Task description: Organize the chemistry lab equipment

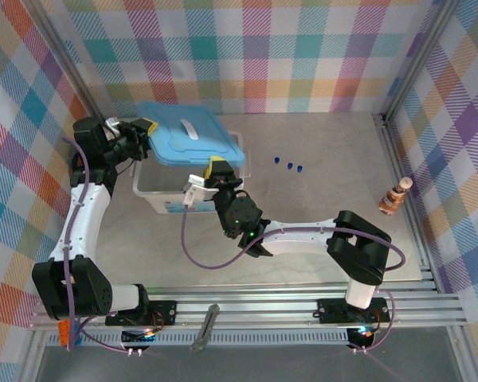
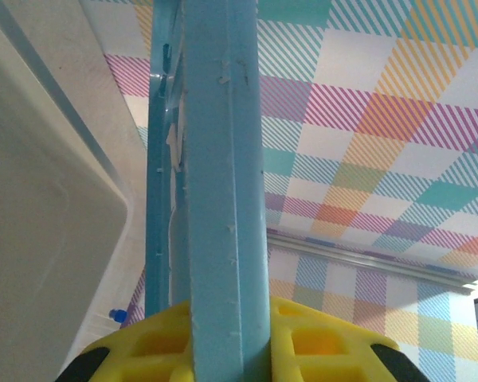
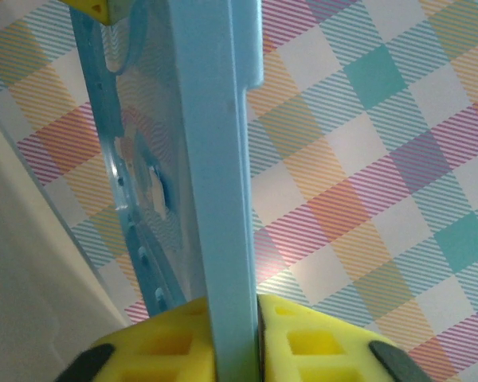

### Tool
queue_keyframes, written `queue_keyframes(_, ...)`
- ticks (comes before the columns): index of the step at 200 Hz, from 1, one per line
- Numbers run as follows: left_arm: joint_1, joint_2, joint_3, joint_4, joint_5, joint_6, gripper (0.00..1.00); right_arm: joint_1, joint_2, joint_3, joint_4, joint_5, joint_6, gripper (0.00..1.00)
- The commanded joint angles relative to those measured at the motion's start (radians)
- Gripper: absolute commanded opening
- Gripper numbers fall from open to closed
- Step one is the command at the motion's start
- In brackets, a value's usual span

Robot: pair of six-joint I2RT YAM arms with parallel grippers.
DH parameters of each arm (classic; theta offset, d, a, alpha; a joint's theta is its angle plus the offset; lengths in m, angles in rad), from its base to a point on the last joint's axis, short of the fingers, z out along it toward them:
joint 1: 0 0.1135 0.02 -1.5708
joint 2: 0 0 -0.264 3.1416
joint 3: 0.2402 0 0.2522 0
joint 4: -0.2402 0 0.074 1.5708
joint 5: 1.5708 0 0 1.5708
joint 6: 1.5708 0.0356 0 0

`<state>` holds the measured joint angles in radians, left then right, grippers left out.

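A blue lid (image 1: pixel 187 131) is held tilted over a white bin (image 1: pixel 163 199) at the back left of the table. My left gripper (image 1: pixel 147 127) is shut on the lid's left edge; in the left wrist view its yellow pads (image 2: pixel 319 342) clamp the lid's rim (image 2: pixel 223 159). My right gripper (image 1: pixel 217 169) is shut on the lid's front right edge, and its pads (image 3: pixel 319 342) press the rim (image 3: pixel 215 159). Three small blue caps (image 1: pixel 289 165) of the lab equipment lie on the table right of the bin. One blue cap (image 2: pixel 118 315) shows past the lid.
A brown-and-white bottle-shaped figure (image 1: pixel 394 196) stands near the right wall. A slim grey object (image 1: pixel 205 326) lies on the front rail between the arm bases. Plaid walls close in the back and both sides. The bin's white wall (image 2: pixel 48 239) is close beside the left gripper.
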<state>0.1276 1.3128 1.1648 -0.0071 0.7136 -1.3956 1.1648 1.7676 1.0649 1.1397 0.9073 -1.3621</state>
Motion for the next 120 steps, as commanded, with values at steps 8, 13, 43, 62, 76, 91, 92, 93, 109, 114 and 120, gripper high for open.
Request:
queue_keyframes(8, 0.019, -0.037, -0.024, 0.117, 0.025, -0.026, 0.0, 0.007, -0.005, 0.038, 0.058, -0.004, 0.006, 0.29)
queue_keyframes(13, 0.022, -0.039, -0.027, 0.13, 0.024, -0.034, 0.0, 0.008, -0.009, 0.037, 0.057, -0.003, 0.006, 0.33)
queue_keyframes(43, 0.042, -0.044, -0.034, 0.179, 0.022, -0.056, 0.0, 0.02, -0.032, 0.028, 0.045, 0.001, 0.011, 0.54)
queue_keyframes(62, 0.052, -0.044, -0.041, 0.215, 0.021, -0.075, 0.0, 0.041, -0.059, 0.013, 0.01, 0.01, 0.032, 0.6)
queue_keyframes(76, 0.056, -0.043, -0.051, 0.246, 0.02, -0.089, 0.0, 0.054, -0.081, 0.004, -0.035, 0.023, 0.068, 0.62)
queue_keyframes(91, 0.056, -0.041, -0.061, 0.273, 0.016, -0.107, 0.0, 0.067, -0.097, -0.001, -0.062, 0.048, 0.101, 0.63)
queue_keyframes(92, 0.057, -0.041, -0.062, 0.274, 0.015, -0.107, 0.0, 0.068, -0.099, -0.002, -0.064, 0.049, 0.103, 0.63)
queue_keyframes(93, 0.057, -0.04, -0.063, 0.276, 0.015, -0.107, 0.0, 0.069, -0.1, -0.003, -0.064, 0.05, 0.105, 0.63)
queue_keyframes(109, 0.057, -0.042, -0.063, 0.283, 0.014, -0.105, 0.0, 0.086, -0.12, -0.018, -0.073, 0.074, 0.13, 0.64)
queue_keyframes(114, 0.057, -0.042, -0.063, 0.286, 0.012, -0.107, 0.0, 0.091, -0.126, -0.022, -0.079, 0.082, 0.139, 0.64)
queue_keyframes(120, 0.058, -0.041, -0.063, 0.289, 0.011, -0.106, 0.0, 0.098, -0.137, -0.028, -0.089, 0.09, 0.154, 0.64)
